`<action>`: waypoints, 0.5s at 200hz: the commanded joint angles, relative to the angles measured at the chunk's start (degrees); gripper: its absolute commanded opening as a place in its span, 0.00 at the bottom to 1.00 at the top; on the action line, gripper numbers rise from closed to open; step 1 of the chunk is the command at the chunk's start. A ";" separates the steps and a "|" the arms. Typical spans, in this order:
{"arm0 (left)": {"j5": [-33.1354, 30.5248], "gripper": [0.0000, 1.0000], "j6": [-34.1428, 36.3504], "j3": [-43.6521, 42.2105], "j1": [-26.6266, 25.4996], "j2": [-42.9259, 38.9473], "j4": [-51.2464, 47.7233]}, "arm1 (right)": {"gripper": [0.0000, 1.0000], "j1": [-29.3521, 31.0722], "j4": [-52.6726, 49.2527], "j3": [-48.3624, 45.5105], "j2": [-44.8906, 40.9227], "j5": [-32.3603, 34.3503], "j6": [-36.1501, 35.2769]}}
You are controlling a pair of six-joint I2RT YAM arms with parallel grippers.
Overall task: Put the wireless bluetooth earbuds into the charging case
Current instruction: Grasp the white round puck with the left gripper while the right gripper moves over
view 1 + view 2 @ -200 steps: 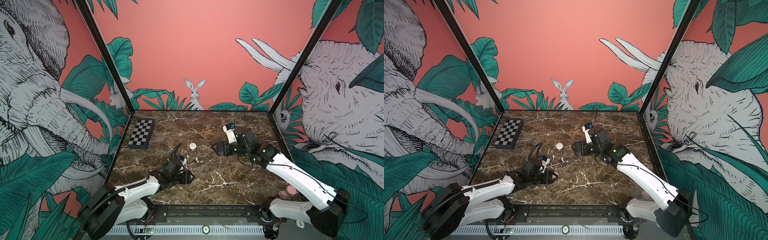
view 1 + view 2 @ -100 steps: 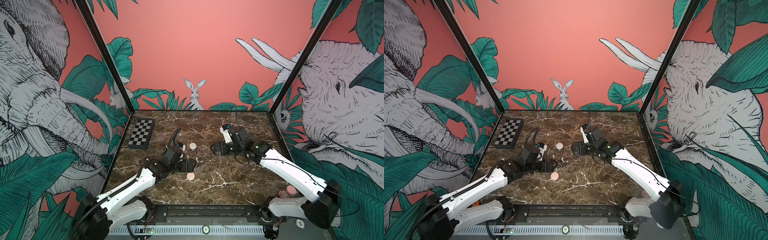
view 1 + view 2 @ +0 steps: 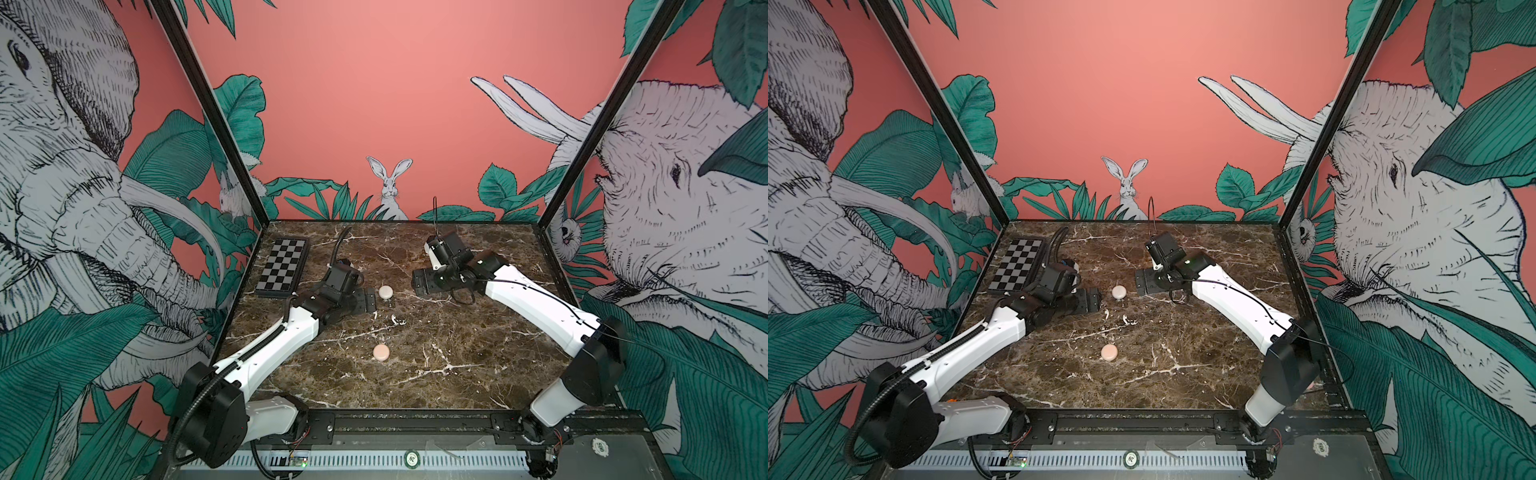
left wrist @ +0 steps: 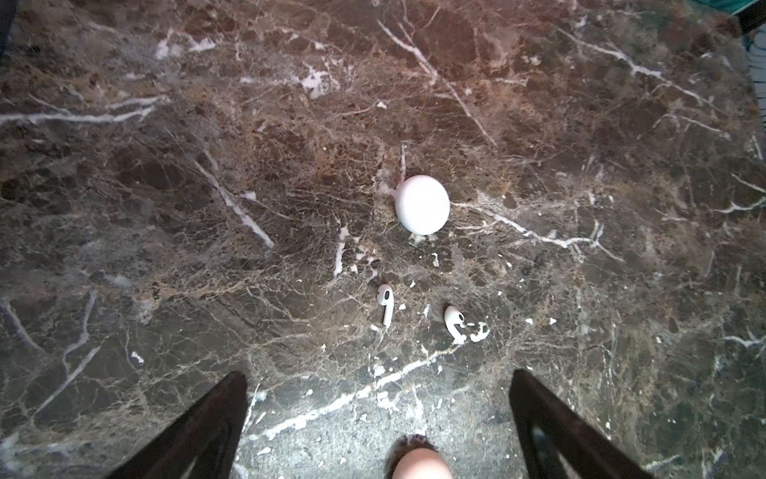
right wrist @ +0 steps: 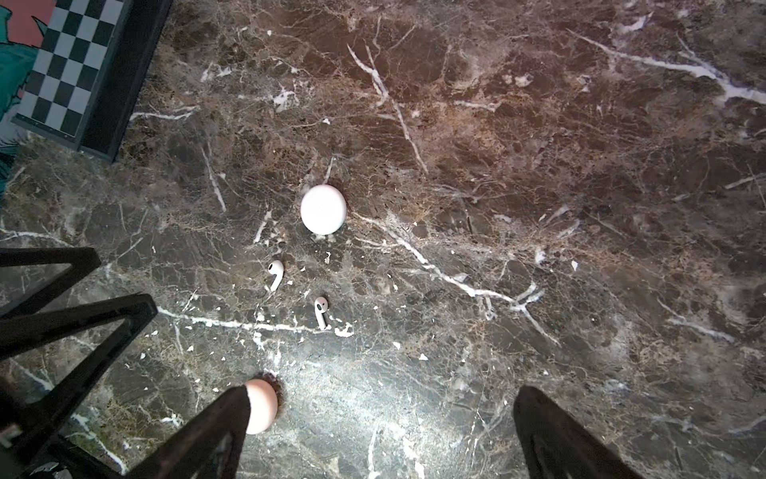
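White earbuds [image 4: 385, 305] lie loose on the marble bench [image 4: 166, 207], just beside the white case [image 4: 422, 204]. The pink case [image 3: 381, 352] sits nearer me than they do, well apart from it. My left tool [image 4: 377, 374] and right tool [image 5: 383, 390] gape wide, holding nothing. I judge no bud picked yet. Next my left tool goes to the white case, which looks shut.
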 commanded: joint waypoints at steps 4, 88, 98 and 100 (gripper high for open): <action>2.59 0.99 -5.41 6.13 0.17 9.04 0.19 | 0.98 -1.32 -2.15 1.78 -0.49 1.98 -1.16; -3.90 0.99 -10.19 31.66 -3.94 32.09 -17.00 | 0.98 -3.36 -1.88 -2.61 -7.55 3.06 -0.94; -5.37 0.99 -10.91 35.85 -4.21 35.18 -21.20 | 0.98 -3.57 -2.04 -2.85 -8.57 3.07 -0.97; -5.58 0.99 -10.97 36.61 -4.25 35.79 -21.86 | 0.98 -3.58 -2.13 -2.85 -8.79 3.07 -1.01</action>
